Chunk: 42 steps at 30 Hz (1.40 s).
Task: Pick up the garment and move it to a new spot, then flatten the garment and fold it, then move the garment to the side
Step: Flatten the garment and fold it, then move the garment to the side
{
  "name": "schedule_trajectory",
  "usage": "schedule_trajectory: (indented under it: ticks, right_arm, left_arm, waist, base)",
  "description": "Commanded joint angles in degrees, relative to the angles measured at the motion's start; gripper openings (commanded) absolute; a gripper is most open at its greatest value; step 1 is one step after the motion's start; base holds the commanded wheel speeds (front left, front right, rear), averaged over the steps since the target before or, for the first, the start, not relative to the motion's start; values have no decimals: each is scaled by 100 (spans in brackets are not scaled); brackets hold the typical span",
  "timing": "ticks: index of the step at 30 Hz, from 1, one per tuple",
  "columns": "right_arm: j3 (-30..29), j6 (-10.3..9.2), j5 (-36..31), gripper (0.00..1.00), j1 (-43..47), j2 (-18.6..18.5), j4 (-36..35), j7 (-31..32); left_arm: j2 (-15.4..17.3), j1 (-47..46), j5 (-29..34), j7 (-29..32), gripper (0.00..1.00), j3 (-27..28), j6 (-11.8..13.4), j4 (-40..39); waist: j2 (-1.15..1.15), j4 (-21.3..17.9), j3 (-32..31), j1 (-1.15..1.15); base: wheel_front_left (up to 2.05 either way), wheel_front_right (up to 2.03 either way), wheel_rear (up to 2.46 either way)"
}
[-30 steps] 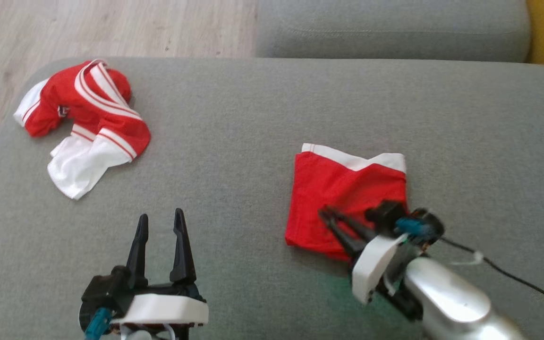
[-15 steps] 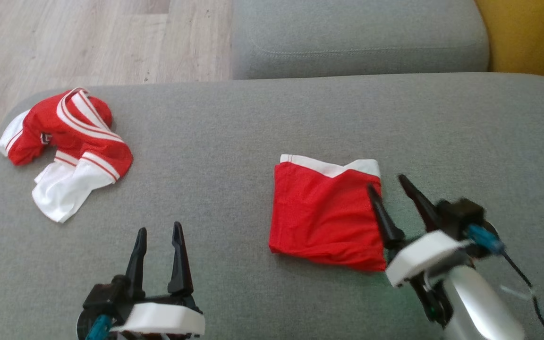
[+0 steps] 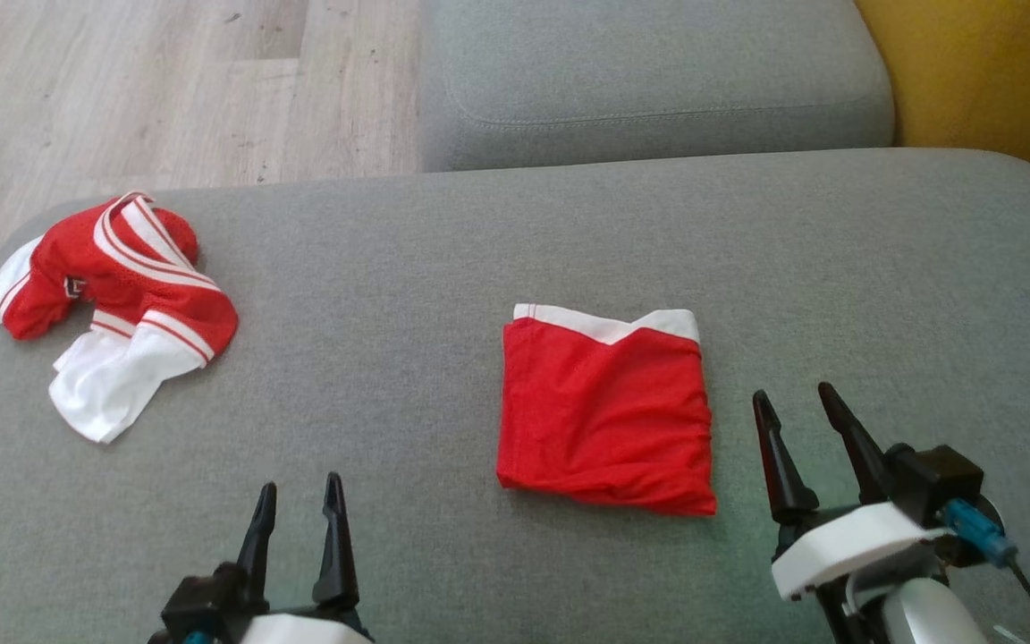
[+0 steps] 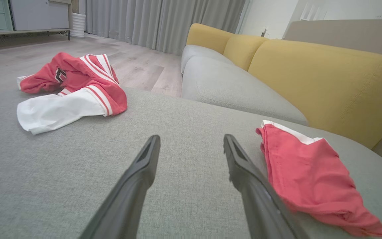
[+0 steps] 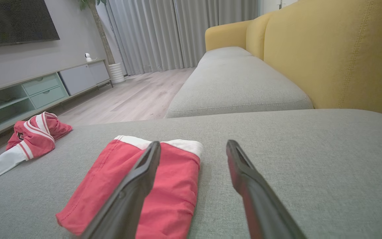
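Your folded red garment (image 3: 604, 411) lies right of centre on the grey cushion (image 3: 408, 250), the right gripper (image 3: 792, 394) just beside its right edge, the left gripper (image 3: 299, 483) well left, both with fingers spread and empty. Pinch one layer and the fold may drag open; the right wrist view shows loose rumpling at its near edge that the head view flattens

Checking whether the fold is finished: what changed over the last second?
The right gripper let go of the folded red garment, opened and drew back to its right, clear of the cloth. That garment and the crumpled red-and-white garment stayed put; the open left gripper moved a little; the head camera shifted.
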Motion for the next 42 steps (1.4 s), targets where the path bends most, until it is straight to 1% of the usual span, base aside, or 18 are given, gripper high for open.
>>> schedule_trajectory:
  ticks: [1, 10, 20, 24, 29, 34, 42]
  right_arm:
    - [104, 21, 30, 100, -128, 19, -269, 13]
    - [57, 21, 39, 100, -17, 21, -401, 82]
    - [-1, 21, 10, 100, -5, 21, -383, 121]
    - [-214, 21, 38, 100, -90, 21, -310, 262]
    - [-432, 21, 12, 100, -355, 21, -205, 602]
    - [-586, 21, -48, 100, -774, 21, 33, 1094]
    - [-812, 21, -366, 100, -1350, 21, 864, 2010]
  left_arm:
    - [91, -136, 47, -52, 100, 212, -17, -100]
    - [145, -129, 46, -50, 100, 201, 15, -48]
    - [165, -156, 38, -48, 100, 163, 49, -85]
    - [161, -197, 49, -36, 100, 118, 47, -108]
    - [139, -234, 60, -23, 100, 57, 43, -139]
    - [86, -307, 70, -23, 100, -15, 19, -147]
    - [-27, -480, 71, -37, 100, -76, -61, -68]
  waist:
    - [0, -6, 0, 1]
    - [0, -3, 10, 1]
    - [0, 39, 35, 1]
    - [0, 116, 78, 1]
    - [0, 299, 181, 1]
    - [0, 588, 395, 1]
    - [0, 1097, 777, 1]
  base:
    - [0, 0, 0]
    - [0, 0, 0]
    - [0, 0, 0]
    - [0, 0, 0]
    - [0, 0, 0]
    - [0, 0, 0]
    - [0, 0, 0]
